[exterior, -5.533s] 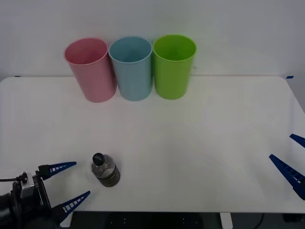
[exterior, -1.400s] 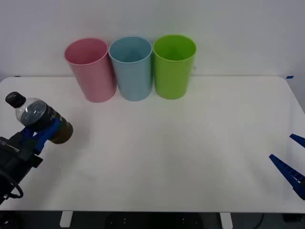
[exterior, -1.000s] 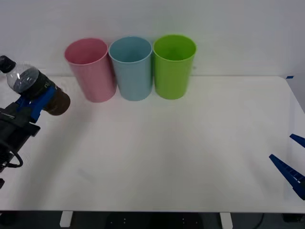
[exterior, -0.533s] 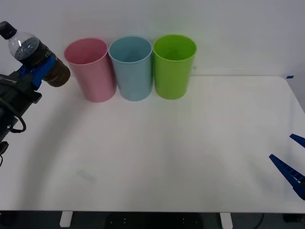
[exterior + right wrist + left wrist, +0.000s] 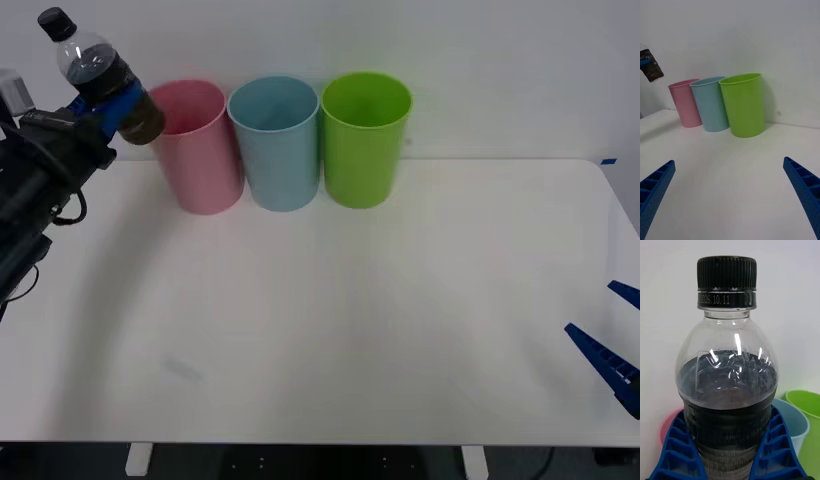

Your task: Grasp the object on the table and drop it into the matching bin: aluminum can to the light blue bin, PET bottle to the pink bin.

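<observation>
My left gripper (image 5: 112,98) sits upper left of the front frame, fingers clamped around the dark lower band of the PET bottle (image 5: 95,72). I see the bottle tilted, black cap up-left, raised off the table (image 5: 330,330) by the pink bin (image 5: 195,145) rim. Left wrist view adds the ribbed blue fingers (image 5: 675,450) hugging both sides of the bottle (image 5: 727,378) and dark liquid inside. My right gripper (image 5: 612,345) is parked lower right, fingers wide apart, holding nothing. Pink bin, light blue bin (image 5: 277,140) and green bin (image 5: 364,136) stand in a row; what their interiors show looks empty.
</observation>
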`<state>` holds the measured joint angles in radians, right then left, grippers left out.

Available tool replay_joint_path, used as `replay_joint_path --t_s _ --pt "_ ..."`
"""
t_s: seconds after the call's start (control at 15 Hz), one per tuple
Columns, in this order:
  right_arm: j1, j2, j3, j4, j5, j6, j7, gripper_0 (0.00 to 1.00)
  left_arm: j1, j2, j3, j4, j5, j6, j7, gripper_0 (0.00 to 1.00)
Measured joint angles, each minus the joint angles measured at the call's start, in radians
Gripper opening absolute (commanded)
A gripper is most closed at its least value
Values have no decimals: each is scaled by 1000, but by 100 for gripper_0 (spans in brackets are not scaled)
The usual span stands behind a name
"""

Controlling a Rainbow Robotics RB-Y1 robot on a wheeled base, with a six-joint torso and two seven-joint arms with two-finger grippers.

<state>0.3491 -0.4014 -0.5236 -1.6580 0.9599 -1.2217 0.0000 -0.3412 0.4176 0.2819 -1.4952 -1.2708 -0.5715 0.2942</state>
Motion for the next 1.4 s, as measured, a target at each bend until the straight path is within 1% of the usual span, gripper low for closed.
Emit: replay_joint_path --t_s 0.33,0.6,0.93,1.07,1.27,1.4 --pt "0 0 0 0 0 0 0 100 -184 -2 -32 207 -72 27 -20 0" --pt "0 0 0 0 0 0 0 100 -317 -10 -38 364 -133 55 -41 0" --pt "0 0 0 0 0 0 0 100 -436 -24 -39 511 -200 98 -66 0" --pt "0 0 0 0 0 0 0 100 -456 -36 -38 529 -218 115 -72 0" --pt "0 0 0 0 0 0 0 100 -457 -48 -38 531 -220 125 -78 1" --pt "0 0 0 0 0 0 0 100 -457 -48 -38 531 -219 125 -82 12"
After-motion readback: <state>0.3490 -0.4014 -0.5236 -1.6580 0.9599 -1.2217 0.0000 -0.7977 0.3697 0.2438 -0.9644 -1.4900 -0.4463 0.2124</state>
